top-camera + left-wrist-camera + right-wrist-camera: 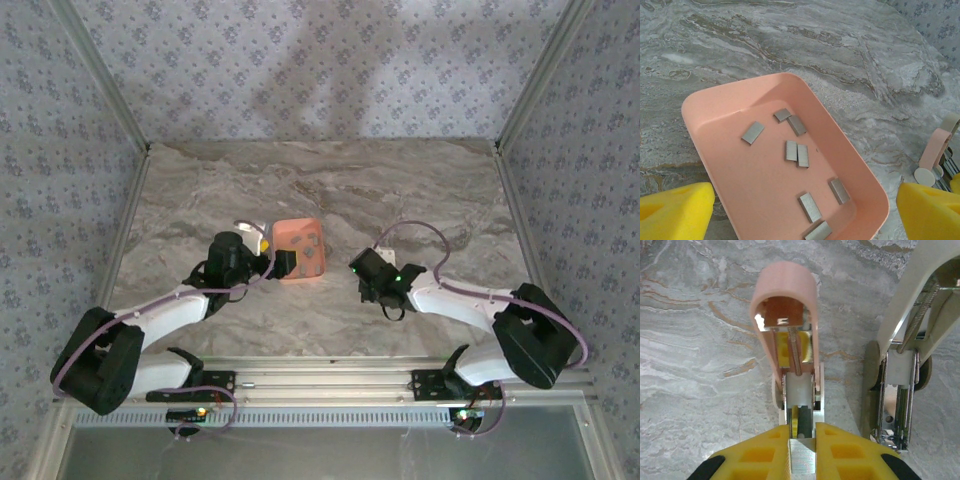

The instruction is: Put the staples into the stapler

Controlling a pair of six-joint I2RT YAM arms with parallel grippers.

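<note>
So the tray (300, 248) is a salmon-orange rectangular one with rounded corners and a low wall, sitting flat around mid-table, a bit left of centre; up close in the left wrist view its floor (740, 175) looks smooth and matte. The table (330, 180) has a grey-brown marble-look top with wavy veins. Walls (300, 60) in grey-blue floral wallpaper close it in on the far, left and right sides, and a bare metal rail (330, 385) runs along the near edge.

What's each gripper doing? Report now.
Left gripper: open, holding nothing.
Right gripper: closed on a block of staples.
</note>
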